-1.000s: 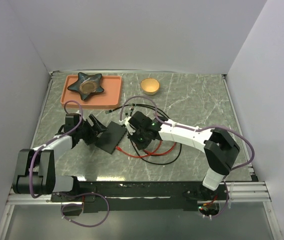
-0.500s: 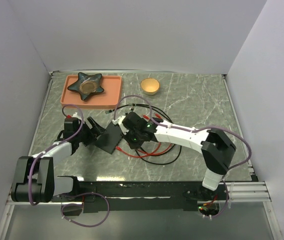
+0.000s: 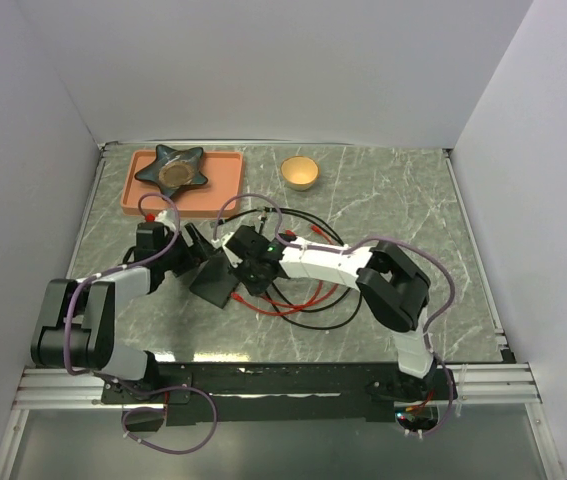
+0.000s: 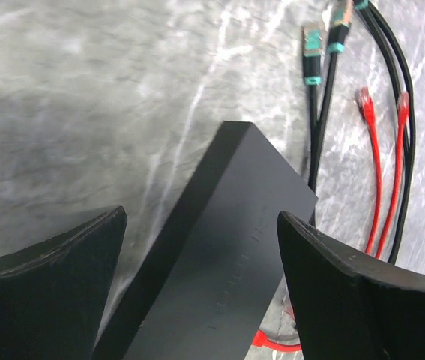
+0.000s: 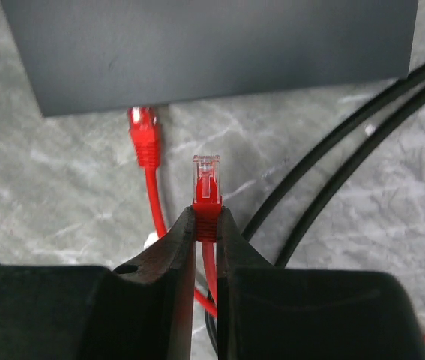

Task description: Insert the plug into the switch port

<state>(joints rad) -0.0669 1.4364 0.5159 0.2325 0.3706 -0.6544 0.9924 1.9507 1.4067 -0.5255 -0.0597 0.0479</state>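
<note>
A flat matte black box (image 3: 219,277) lies left of the table's centre. My left gripper (image 4: 201,217) stands open with its jaws on either side of the box's (image 4: 227,247) near end, not squeezing it. My right gripper (image 5: 206,217) is shut on the red boot of a plug (image 5: 206,180), whose clear tip points at the box's edge (image 5: 212,45) a short gap away. In the top view the right gripper (image 3: 241,268) sits just right of the box. The switch port is hidden; only the box's lid shows.
A second red plug (image 5: 143,131) lies on the table by the box edge. Black cables (image 5: 332,150) and red cable loops (image 3: 303,300) sprawl to the right. Two teal-collared connectors (image 4: 312,56) lie beyond the box. A salmon tray (image 3: 225,185) and yellow bowl (image 3: 300,172) stand at the back.
My right arm has swung left, bringing the held plug closer to the box's right edge. The left gripper has shifted slightly farther back beside the box, still open.
</note>
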